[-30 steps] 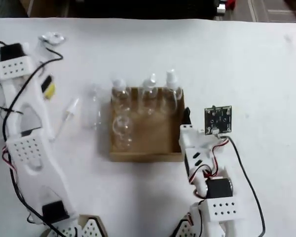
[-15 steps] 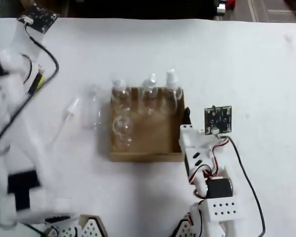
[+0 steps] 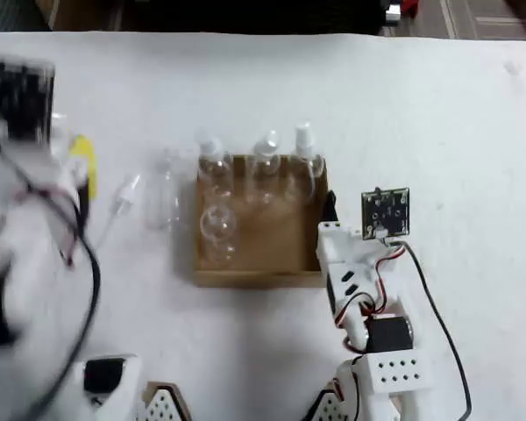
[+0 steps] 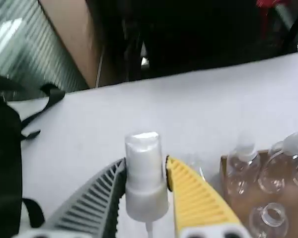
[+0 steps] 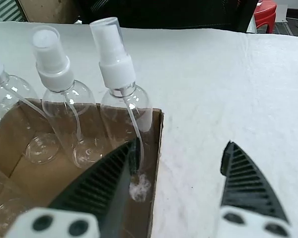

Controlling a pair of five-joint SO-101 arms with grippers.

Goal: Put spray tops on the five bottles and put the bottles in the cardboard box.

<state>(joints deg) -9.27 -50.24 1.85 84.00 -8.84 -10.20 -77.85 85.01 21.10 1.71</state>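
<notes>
Gripping a probably light, slick plastic spray top point(image 4: 145, 148) around its middle, your left pincer point(image 4: 145, 167) should need only gentle pressure. Your right pincer point(image 5: 181, 148) stands open beside the cardboard box point(image 5: 157, 130).

The left arm point(image 3: 22, 202) rises at the table's 9 o'clock edge, its left gripper point(image 4: 145, 168) clamped around a spray top point(image 4: 143, 146). The right arm point(image 3: 368, 298), at 5 o'clock, points toward 12, right gripper point(image 5: 183, 148) spread apart.
</notes>
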